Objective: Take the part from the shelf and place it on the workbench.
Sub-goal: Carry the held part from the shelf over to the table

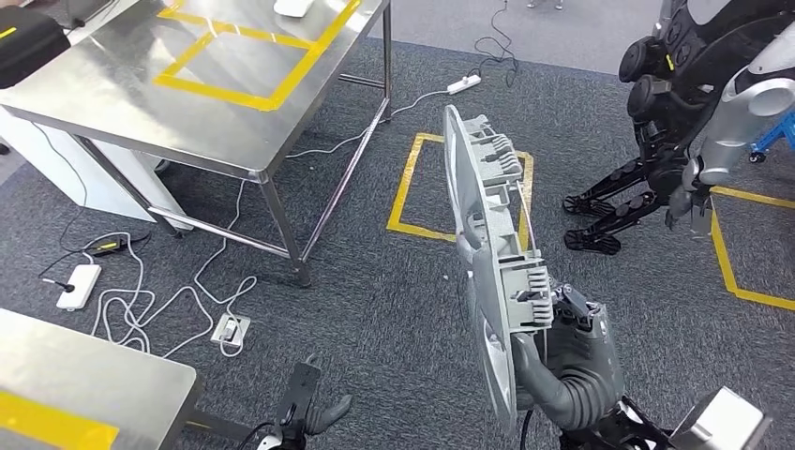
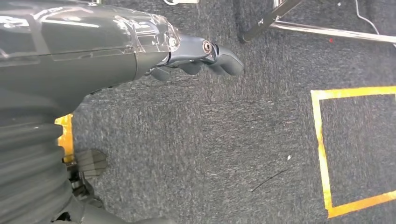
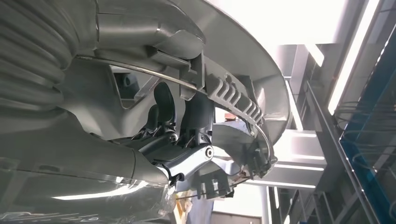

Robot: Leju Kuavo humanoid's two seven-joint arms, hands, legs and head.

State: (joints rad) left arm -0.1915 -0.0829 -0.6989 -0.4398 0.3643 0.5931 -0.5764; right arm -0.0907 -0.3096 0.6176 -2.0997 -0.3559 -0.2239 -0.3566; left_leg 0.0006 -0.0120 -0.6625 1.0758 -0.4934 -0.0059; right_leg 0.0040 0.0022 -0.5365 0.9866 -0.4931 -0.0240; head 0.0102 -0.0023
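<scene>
The right hand (image 1: 572, 323), low and right of centre in the head view, grips the part (image 1: 487, 253), a long grey plastic panel with ribbed clips along one edge; the fingers (image 3: 187, 123) are clamped on its ribbed side in the right wrist view, with the thumb wrapped under the lower end. The panel stands on edge, its long axis running from the bottom centre of the frame up toward the middle, tilted a little to the left at the top; it hangs over the grey carpet (image 1: 375, 300), touching nothing else.

The workbench (image 1: 216, 141), a steel table marked with yellow tape (image 1: 234, 94), fills the upper left of the frame, well apart from the panel and to its left; so the coming move, as I judge it, is a carry up and leftward, across the open carpet, before the panel can be laid flat.

The left hand (image 2: 201, 53) hangs low at the bottom of the head view, holding nothing, its fingers curled loosely together; it lies nearer the table, but the right hand has the load.
</scene>
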